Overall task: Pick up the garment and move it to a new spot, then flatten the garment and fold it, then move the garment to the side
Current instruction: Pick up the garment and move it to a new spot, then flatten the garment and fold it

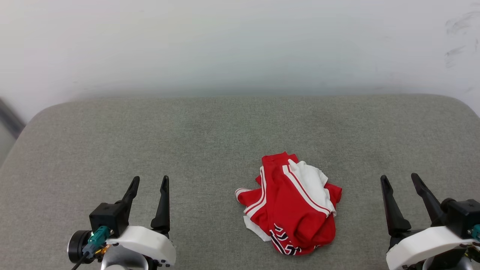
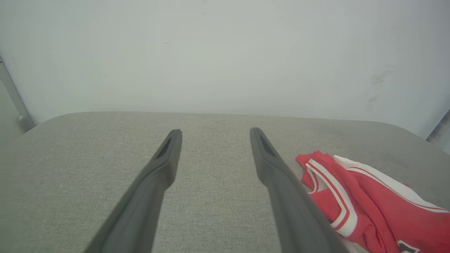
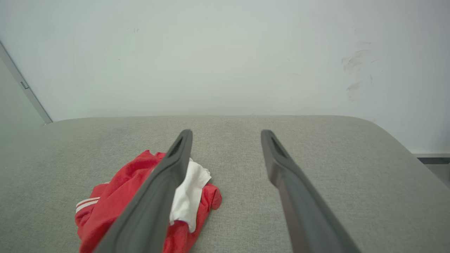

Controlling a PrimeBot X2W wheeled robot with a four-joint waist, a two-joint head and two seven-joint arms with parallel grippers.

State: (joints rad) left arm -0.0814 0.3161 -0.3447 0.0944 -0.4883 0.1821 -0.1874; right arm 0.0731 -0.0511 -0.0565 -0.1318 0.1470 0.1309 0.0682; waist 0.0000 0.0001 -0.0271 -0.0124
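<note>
**Surface.** Padded surface (image 1: pixel 187 142), covered in a pale grey-green woven fabric. The far edge is soft and the two far corners are rounded. The weave is even, with faint darker patches towards the middle. It carries one item.

**Room.** Plain off-white wall (image 1: pixel 240 45) directly behind the far edge. There are dark scuff marks (image 1: pixel 455 37) at its upper right. A grey strip (image 1: pixel 8 119) slants down the wall at the far left, beside the surface's left corner. In the right wrist view, a dark band runs along the foot of the wall past the right corner.

**Garment.** Jersey (image 1: pixel 290 204), red with white panels and red-and-white striped trim. It lies crumpled in a loose heap on the near half of the surface, right of centre. A white panel lies folded over its upper right. Black lettering with a white outline shows at its near edge but is too bunched to read. It sits between the two grippers, closer to the right one, and touches neither.

**Left gripper** (image 1: pixel 150 180). Near left of the surface, fingers pointing towards the wall. Its jaws are spread wide, with bare fabric between them.

**Right gripper** (image 1: pixel 398 177). Near right of the surface, fingers pointing towards the wall. Its jaws are spread wide and hold nothing. In its own wrist view the left finger crosses in front of the jersey.
</note>
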